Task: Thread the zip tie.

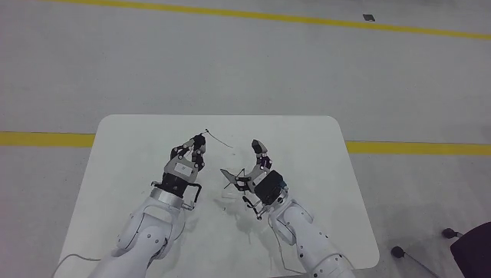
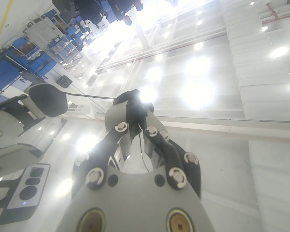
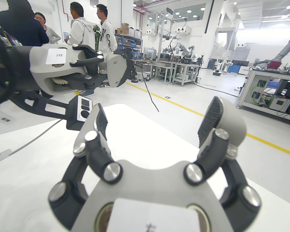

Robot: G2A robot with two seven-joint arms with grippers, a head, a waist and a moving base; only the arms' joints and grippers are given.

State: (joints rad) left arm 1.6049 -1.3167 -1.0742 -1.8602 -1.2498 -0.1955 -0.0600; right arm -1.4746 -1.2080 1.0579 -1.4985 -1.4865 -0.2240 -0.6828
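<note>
Zip tie (image 3: 147, 89), thin black strip, pinched in left gripper (image 2: 131, 98).

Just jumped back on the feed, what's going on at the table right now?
The left gripper is shut on the thin black zip tie, holding it up above the white table with the free end sticking out toward the other arm. The right gripper is open and empty, close by that end. No loop shows yet.
</note>
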